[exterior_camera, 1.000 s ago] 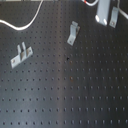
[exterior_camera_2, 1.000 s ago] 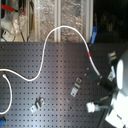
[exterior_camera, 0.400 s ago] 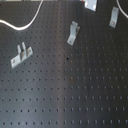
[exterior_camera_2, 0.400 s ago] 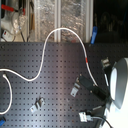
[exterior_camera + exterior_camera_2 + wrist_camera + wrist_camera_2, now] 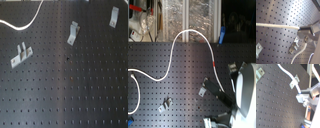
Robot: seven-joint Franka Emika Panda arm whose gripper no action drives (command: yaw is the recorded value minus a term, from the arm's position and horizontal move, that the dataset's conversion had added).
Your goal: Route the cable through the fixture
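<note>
End effector (image 5: pixel 307 29) pinches the cable (image 5: pixel 276 25) near its end. In one wrist view the cord curves out from the pinched fingers and passes over a small metal bracket (image 5: pixel 295 81), not yet seated in it. The far length loops across the perforated table (image 5: pixel 178 95). Open room around the bracket; the other brackets stand well apart.

Surface: you've got a black pegboard table (image 5: pixel 75 95) filling the first exterior view, rows of small holes | Behind: in the second exterior view, past the table's far edge, a cluttered shelf (image 5: pixel 188 17) with crinkly clear plastic wrap (image 5: pixel 203 15) | Light: even, soft glare on the board's upper part
</note>
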